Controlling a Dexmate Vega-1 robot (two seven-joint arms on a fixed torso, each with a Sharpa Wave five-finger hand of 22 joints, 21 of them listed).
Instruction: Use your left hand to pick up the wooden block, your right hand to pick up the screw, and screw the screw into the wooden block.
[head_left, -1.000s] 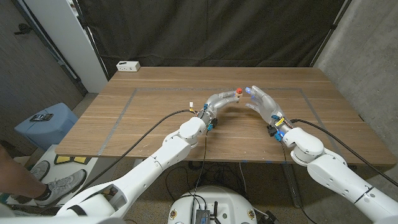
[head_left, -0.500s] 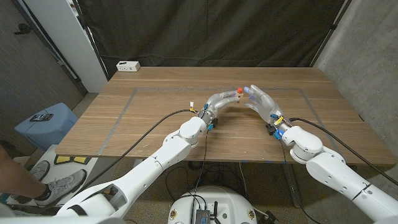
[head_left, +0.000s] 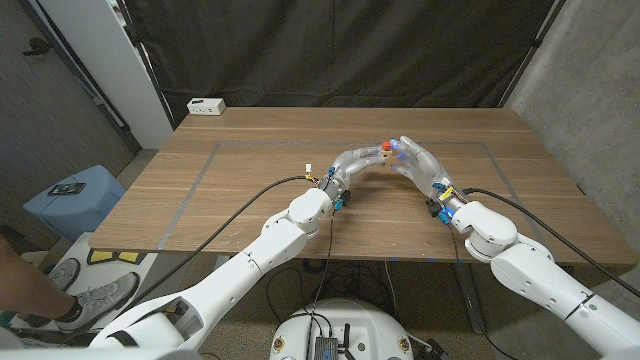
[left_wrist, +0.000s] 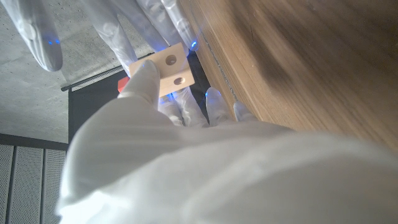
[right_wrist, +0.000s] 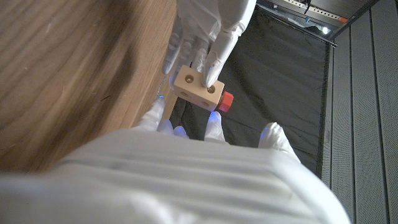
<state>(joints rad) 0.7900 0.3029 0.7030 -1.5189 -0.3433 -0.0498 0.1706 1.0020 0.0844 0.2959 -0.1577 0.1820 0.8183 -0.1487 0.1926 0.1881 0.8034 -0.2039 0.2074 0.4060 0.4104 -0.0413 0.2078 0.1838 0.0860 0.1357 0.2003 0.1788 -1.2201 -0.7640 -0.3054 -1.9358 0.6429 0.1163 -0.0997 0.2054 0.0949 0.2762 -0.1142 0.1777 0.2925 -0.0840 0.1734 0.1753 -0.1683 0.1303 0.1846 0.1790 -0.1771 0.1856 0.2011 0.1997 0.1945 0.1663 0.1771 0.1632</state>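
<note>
just above the middle of the head frame the left hand (head_left: 352, 161) holds the wooden block (head_left: 381, 156) pinched in its fingertips, clear of the table, with the right hand (head_left: 420, 165) right beside it, fingers reaching toward the block. whether the right hand has hold of the screw (head_left: 385, 147) i cannot tell; its red head shows at the block, and in the right wrist view the red head (right_wrist: 224, 101) sits against the block's right end.

the block (right_wrist: 198, 86) looks small, light, stiff and smooth, with two drilled holes on one face; likely best held by its plain sides, leaving the holes free. the screw looks tiny and easy to fumble, best turned by its head.

below them lies the wooden table (head_left: 240, 190) with a faint taped rectangle; a white box (head_left: 206, 105) sits at its upper left corner, black curtain behind, grey walls at both sides.
</note>
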